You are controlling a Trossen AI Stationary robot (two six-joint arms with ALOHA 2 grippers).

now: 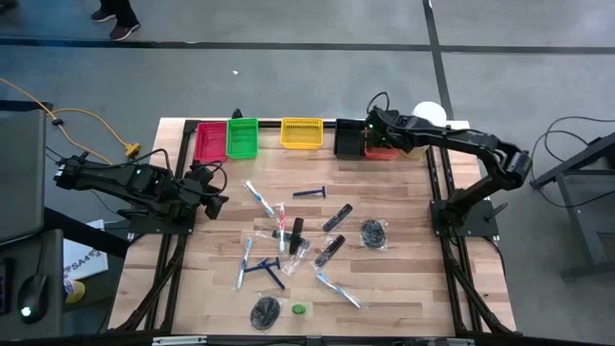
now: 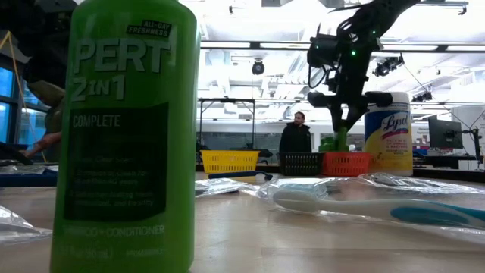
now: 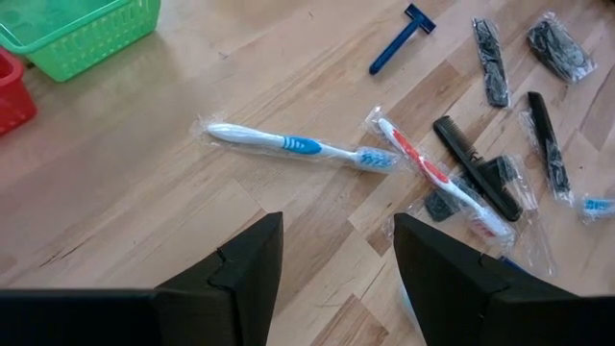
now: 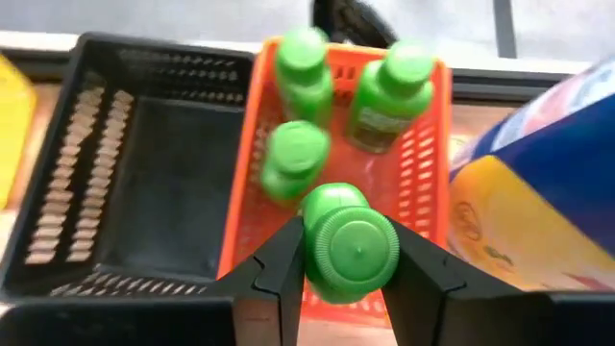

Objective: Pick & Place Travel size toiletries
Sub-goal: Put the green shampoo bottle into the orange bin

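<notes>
Pinching a green bottle [image 4: 348, 252] by its cap, the right gripper [image 4: 344, 264] hangs over the orange bin [image 4: 428, 159], where three more green bottles [image 4: 304, 60] stand. Beside that bin sits a black bin [image 4: 154, 173]. Well away from the orange bin, the left gripper [image 3: 336, 279] hovers with fingers spread above a wrapped toothbrush [image 3: 298, 146] on the surface [image 3: 144, 192].
</notes>
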